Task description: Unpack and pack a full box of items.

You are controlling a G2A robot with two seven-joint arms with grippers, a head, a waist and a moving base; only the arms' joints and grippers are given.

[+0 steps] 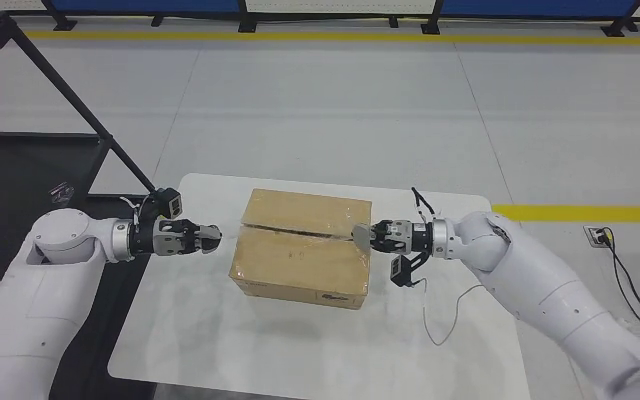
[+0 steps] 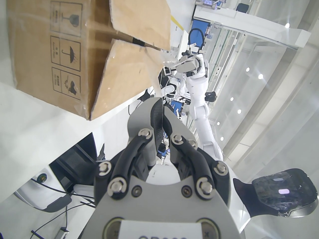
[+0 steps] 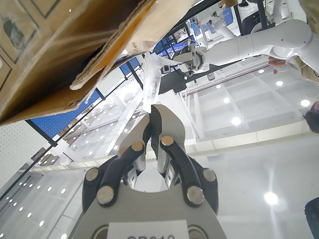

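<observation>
A brown cardboard box [image 1: 300, 255] stands in the middle of the white table [image 1: 190, 340], its top flaps meeting at a centre seam that gapes slightly. My left gripper [image 1: 212, 238] is level with the seam, a short way off the box's left end. It is shut on a strip of clear tape [image 2: 157, 80] that runs from the box [image 2: 74, 38] to its fingertips [image 2: 159, 103]. My right gripper [image 1: 360, 238] is at the box's right end, shut on a crumpled strip of clear tape [image 3: 150, 80] hanging from the flap edge [image 3: 104, 58].
A thin cable [image 1: 440, 320] lies looped on the table near the right arm. A black slanted frame bar [image 1: 70, 100] and a dark mat [image 1: 40, 190] are beyond the table's left side. Bare table surface lies in front of the box.
</observation>
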